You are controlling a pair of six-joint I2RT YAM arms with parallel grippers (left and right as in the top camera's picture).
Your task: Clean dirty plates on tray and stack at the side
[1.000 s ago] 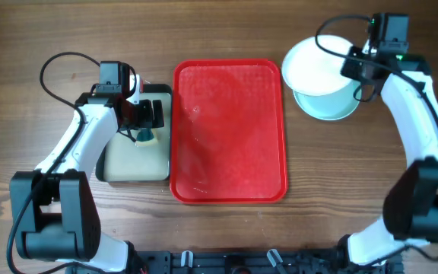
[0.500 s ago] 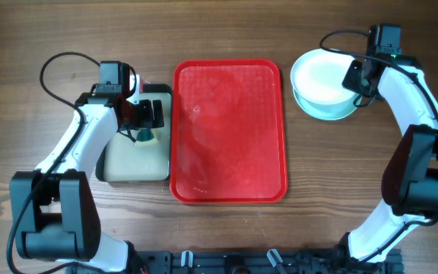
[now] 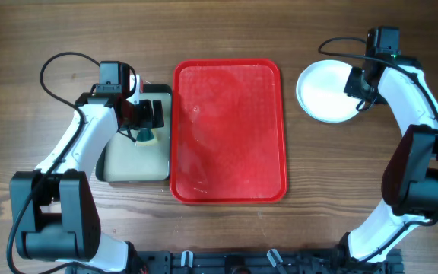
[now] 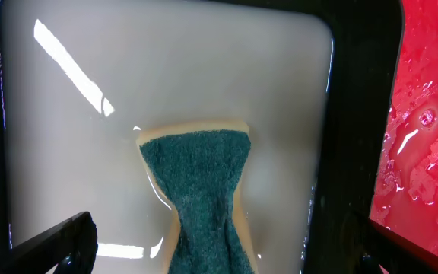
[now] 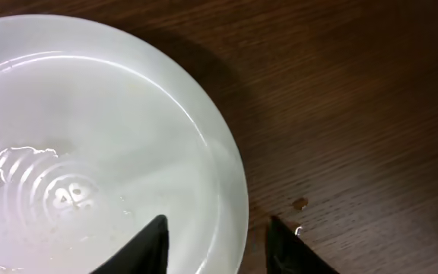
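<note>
A white plate point(image 3: 324, 91) lies flat just right of the red tray point(image 3: 229, 129), its rim between the spread fingers of the right end effector point(image 5: 217, 232). The left end effector point(image 4: 219, 236) hangs open over a sponge point(image 4: 196, 175) on a beige tray point(image 4: 67, 152).

The sponge point(image 4: 196, 179) runs off the bottom edge of the left wrist view. The white plate point(image 5: 90, 129) is cut off at the right wrist view's left and bottom edges.
</note>
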